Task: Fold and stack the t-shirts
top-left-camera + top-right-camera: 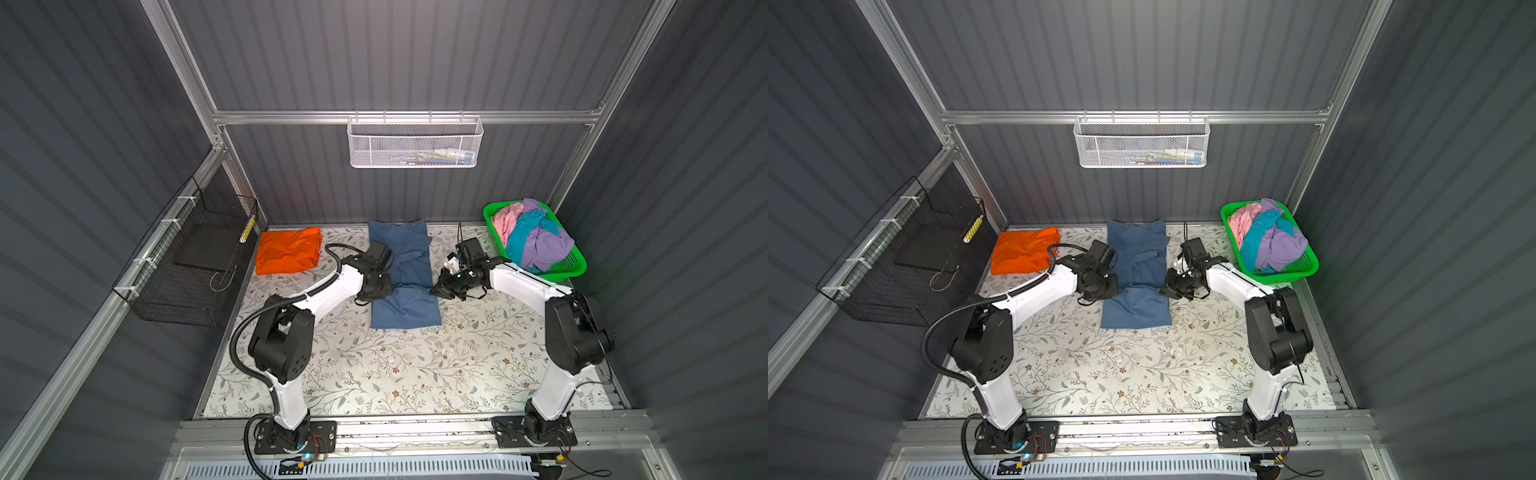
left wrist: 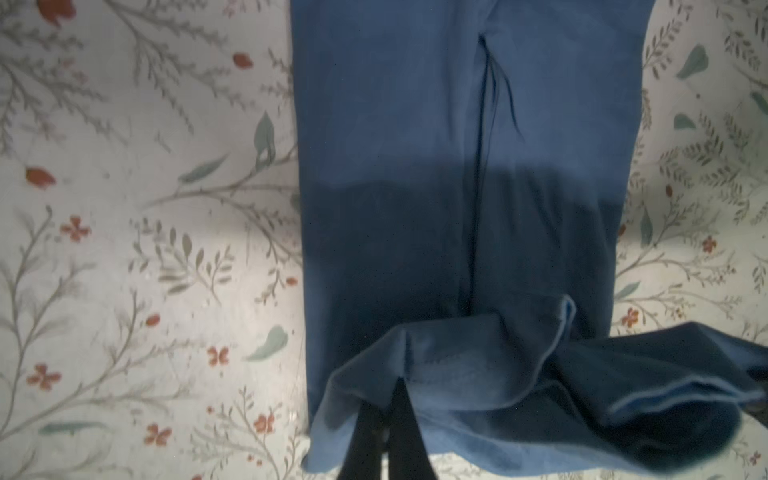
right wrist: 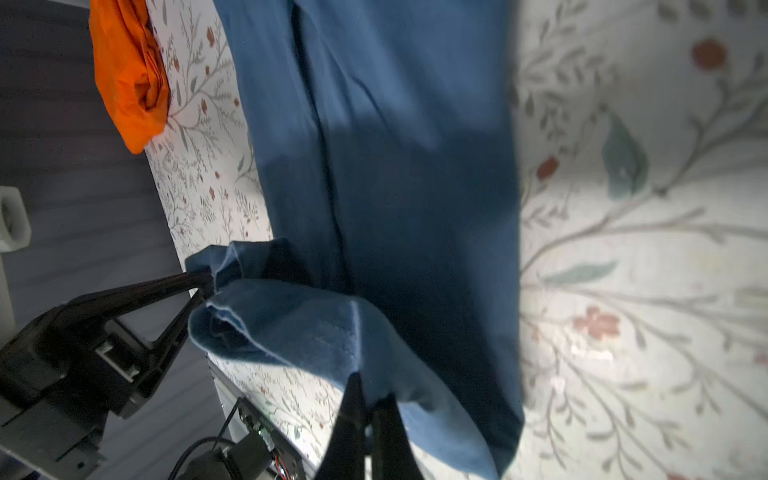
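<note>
A dusty dark blue t-shirt (image 1: 405,249) (image 1: 1138,249) lies as a long strip on the floral table in both top views. Its near end is doubled back over itself. My left gripper (image 1: 384,291) (image 2: 386,399) is shut on the left corner of that raised hem. My right gripper (image 1: 436,289) (image 3: 370,388) is shut on the right corner, so the hem sags between them just above the strip (image 2: 415,124). A folded bright orange t-shirt (image 1: 289,251) (image 3: 129,75) lies at the far left. Pink (image 1: 507,220), turquoise (image 1: 517,241) and lilac (image 1: 544,245) t-shirts are heaped in the green basket.
The green lattice basket (image 1: 577,266) stands at the far right corner, just behind my right arm. A black wire basket (image 1: 187,266) hangs on the left wall and a white mesh basket (image 1: 415,143) on the back wall. The floral table (image 1: 395,374) spreads out nearer the arm bases.
</note>
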{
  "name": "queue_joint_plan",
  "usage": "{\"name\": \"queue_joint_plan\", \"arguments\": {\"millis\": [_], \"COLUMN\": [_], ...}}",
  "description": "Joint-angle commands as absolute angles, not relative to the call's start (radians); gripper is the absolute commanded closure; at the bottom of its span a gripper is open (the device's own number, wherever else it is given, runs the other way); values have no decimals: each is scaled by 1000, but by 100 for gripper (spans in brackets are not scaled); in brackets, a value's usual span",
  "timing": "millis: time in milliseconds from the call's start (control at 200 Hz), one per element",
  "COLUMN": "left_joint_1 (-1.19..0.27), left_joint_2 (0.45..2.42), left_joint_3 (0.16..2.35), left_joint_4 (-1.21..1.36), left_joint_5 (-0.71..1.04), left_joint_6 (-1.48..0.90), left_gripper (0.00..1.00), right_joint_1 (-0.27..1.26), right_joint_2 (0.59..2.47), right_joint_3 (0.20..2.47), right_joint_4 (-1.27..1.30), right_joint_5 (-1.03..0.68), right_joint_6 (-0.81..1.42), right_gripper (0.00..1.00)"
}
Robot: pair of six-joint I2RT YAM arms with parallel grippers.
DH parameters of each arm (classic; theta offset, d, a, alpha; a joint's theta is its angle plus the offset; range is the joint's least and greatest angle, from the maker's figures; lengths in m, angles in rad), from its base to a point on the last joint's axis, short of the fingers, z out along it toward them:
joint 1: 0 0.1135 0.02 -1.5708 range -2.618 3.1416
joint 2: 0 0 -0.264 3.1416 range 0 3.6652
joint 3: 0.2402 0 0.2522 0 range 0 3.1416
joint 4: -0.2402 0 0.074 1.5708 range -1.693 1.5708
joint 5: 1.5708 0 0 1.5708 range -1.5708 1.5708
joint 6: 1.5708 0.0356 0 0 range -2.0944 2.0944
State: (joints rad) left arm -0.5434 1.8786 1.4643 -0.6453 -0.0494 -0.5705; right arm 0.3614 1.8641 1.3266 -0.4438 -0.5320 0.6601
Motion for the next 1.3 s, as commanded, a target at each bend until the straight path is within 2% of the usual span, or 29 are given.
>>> {"name": "queue_joint_plan", "arguments": {"millis": [0,280,545,625,751,901,1001,1086,1216,1296], "left_joint_1": [-500,-438,-412,-410,-394,-354,-349,-355,-390,-417], "left_joint_2": [1961,2146,2225,2238,2246,2215,2156,2114,2040,1999], "left_joint_3": [1548,1737,1836,1846,1877,1931,1906,1857,1703,1597], "left_joint_4": [-615,-608,-616,-616,-631,-659,-646,-641,-605,-590], "left_joint_5": [-7,15,26,23,-1,-49,-79,-25,24,32], "left_joint_6": [-513,-486,-484,-486,-493,-508,-517,-528,-529,-534], "left_gripper": [100,100,100,84,69,59,56,54,55,58], "right_joint_1": [340,282,273,273,261,233,220,220,242,271], "right_joint_2": [1946,2149,2274,2298,2317,2293,2235,2161,2047,1994], "right_joint_3": [1453,1688,1807,1830,1855,1875,1851,1780,1617,1532], "right_joint_4": [-451,-492,-508,-497,-447,-397,-394,-361,-346,-382], "right_joint_5": [-509,-499,-533,-536,-559,-592,-581,-571,-548,-501], "right_joint_6": [609,584,583,580,586,609,602,585,562,523], "right_gripper": [100,100,100,89,65,60,60,61,79,83]}}
